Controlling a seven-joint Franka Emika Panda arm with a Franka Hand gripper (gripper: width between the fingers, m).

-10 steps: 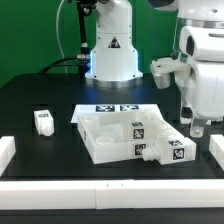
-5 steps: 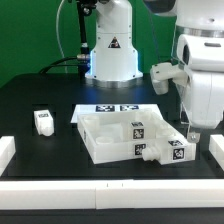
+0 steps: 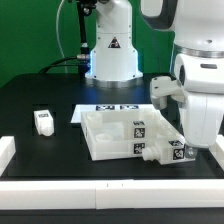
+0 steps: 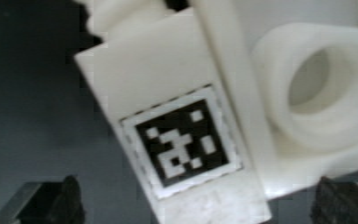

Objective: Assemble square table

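Arm (image 3: 200, 95): the biggest thing in the exterior view, a white body at 3 o'clock in the picture, reaching down over the slab's near corner. Its base (image 3: 110, 55) stands at 12 o'clock.
Table (image 3: 40, 95): black top that carries everything.
White bars: one along the 6 o'clock edge (image 3: 100, 190), one at 9 o'clock (image 3: 5, 150) and one at 3 o'clock (image 3: 216, 150).
Square table slab (image 3: 105, 150): lies flat at the centre of the table with its raised rim up. It is turned so that one corner points to 4 o'clock.
Marker board (image 3: 88, 113): flat on the table at 12 o'clock from the slab, and the slab's far edge overlaps it.
Loose leg (image 3: 43, 122): alone on the table at 9 o'clock from the slab, well apart from it.
Tagged leg (image 3: 177, 152): at the slab's 4 o'clock corner, right under the gripper. Three more tags show inside and on the slab's near side. Whether any leg is seated in a socket cannot be told.
Gripper (image 3: 186, 145): spread wide and grasping nothing. In the wrist view its fingertips (image 4: 51, 200) flank the tagged leg (image 4: 185, 135), with dark table showing between finger and part.
Socket (image 4: 327, 85): round, set apart from the tagged piece by the slab's rim in the wrist view.
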